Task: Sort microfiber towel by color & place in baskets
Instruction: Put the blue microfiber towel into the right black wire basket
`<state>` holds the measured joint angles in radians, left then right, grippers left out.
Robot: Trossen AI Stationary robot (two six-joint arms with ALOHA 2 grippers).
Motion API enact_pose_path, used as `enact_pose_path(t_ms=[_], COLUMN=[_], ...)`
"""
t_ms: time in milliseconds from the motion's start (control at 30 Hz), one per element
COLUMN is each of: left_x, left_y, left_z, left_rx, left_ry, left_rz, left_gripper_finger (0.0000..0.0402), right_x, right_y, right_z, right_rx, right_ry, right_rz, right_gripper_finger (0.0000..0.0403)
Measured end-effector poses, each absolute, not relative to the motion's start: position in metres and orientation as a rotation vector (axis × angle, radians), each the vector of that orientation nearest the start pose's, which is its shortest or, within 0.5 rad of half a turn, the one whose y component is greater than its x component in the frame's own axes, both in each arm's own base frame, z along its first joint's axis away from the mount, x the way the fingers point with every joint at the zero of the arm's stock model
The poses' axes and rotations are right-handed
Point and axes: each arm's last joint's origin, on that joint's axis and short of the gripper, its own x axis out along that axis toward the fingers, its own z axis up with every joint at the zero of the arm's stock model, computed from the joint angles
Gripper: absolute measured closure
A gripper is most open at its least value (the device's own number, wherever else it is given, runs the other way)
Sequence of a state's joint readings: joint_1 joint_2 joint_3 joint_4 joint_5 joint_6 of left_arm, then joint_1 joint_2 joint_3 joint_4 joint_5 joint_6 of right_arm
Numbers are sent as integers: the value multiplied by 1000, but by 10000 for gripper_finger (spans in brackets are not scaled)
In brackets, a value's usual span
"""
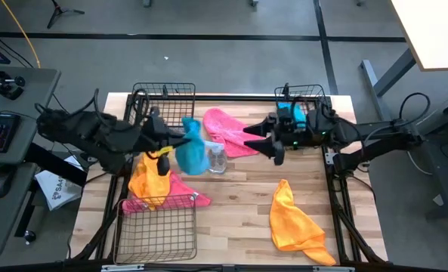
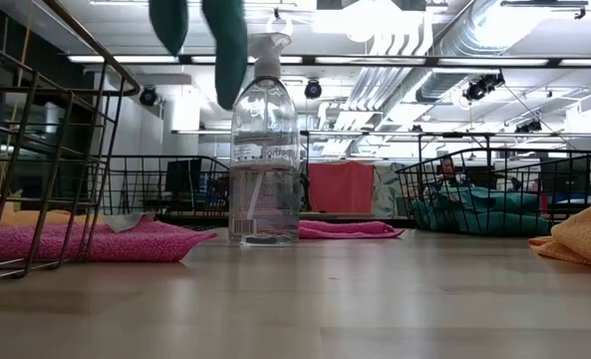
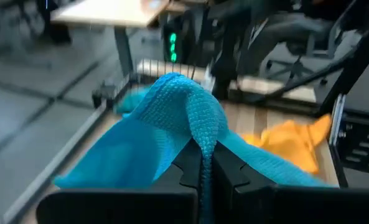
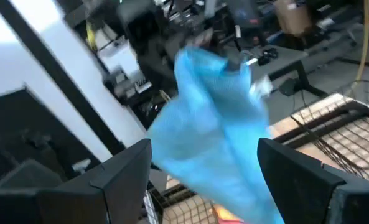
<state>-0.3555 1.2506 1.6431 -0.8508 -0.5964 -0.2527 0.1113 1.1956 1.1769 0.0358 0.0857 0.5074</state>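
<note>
My left gripper (image 1: 180, 137) is shut on a teal-blue towel (image 1: 193, 149) above the table's middle, near a clear spray bottle (image 1: 217, 160). In the low view the towel's ends (image 2: 230, 50) hang above the bottle (image 2: 265, 150). My right gripper (image 1: 260, 142) is open and level, pointing at that towel from the right without touching it; the towel (image 4: 215, 118) shows ahead between its fingers. A pink towel (image 1: 227, 132) lies flat behind the bottle. An orange towel (image 1: 148, 177) lies over another pink one (image 1: 182, 193). A second orange towel (image 1: 295, 223) lies near right. My left gripper pinches the teal-blue towel between its two fingers (image 3: 224, 171) on a bunched fold (image 3: 203, 134), coming level from the table's left. The cloth drapes over and around the fingertips. The towel is lifted clear of the table and hangs slack below the fingers.
Three black wire baskets: far left (image 1: 163, 98), far right (image 1: 318, 97) with teal towels inside (image 2: 474, 209), near left (image 1: 157, 227) over the edge of the pink towel (image 2: 96, 242). Bare wood lies between the bottle and the near-right orange towel (image 2: 579, 234).
</note>
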Motion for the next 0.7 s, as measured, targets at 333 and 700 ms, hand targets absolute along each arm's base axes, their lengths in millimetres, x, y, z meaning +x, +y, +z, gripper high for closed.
enact_pose_path(t_ms=[333, 700], left_x=[290, 318], left_y=[-62, -66], left_z=[482, 486], left_rx=[183, 196], left_ry=[392, 336], left_rz=[294, 294], left_gripper_finger=[401, 401], right_x=[309, 319], right_y=[40, 45], right_z=[411, 421], right_rx=[319, 188], right_ry=[-35, 79], right_rz=[33, -62], right_gripper_finger=[114, 116])
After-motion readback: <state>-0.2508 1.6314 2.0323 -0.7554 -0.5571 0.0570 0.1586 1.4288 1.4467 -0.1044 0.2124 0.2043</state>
